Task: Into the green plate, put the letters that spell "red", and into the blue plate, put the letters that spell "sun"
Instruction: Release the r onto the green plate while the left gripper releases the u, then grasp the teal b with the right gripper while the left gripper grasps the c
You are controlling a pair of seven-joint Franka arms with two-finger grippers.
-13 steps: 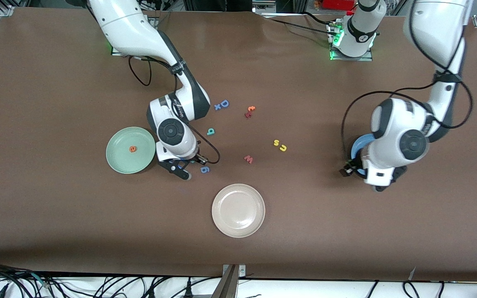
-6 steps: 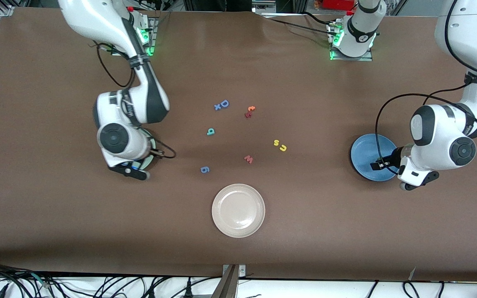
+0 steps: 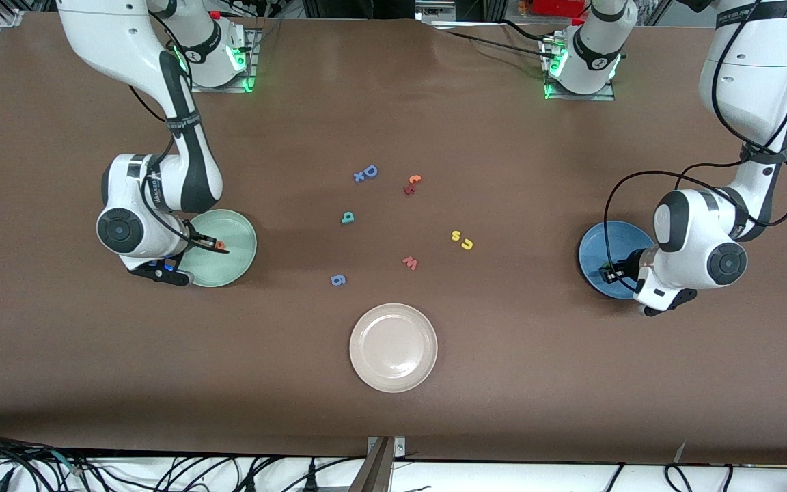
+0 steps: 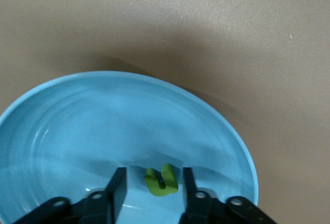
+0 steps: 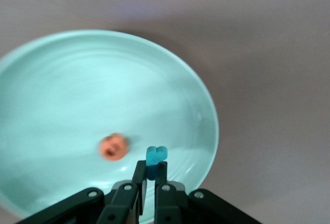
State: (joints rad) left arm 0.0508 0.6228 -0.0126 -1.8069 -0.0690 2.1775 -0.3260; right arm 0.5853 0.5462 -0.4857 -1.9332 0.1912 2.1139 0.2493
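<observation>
Right wrist view: right gripper (image 5: 150, 180) pinches the teal r (image 5: 155, 157) over the green plate (image 5: 170, 79), beside the orange e (image 5: 113, 146). Light squishy foam, so grab edges. Left gripper (image 4: 150, 188) stands parted around the green letter (image 4: 161, 180) in the blue plate (image 4: 77, 110).

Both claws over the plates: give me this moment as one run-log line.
left claw: open over blue plate, green letter between fingers | right claw: shut on teal letter over green plate | orange e in green plate

A cream-white plate (image 3: 393, 348) lies nearest the camera, with a blue g (image 3: 338, 279) and red w (image 3: 410, 263) farther back
</observation>
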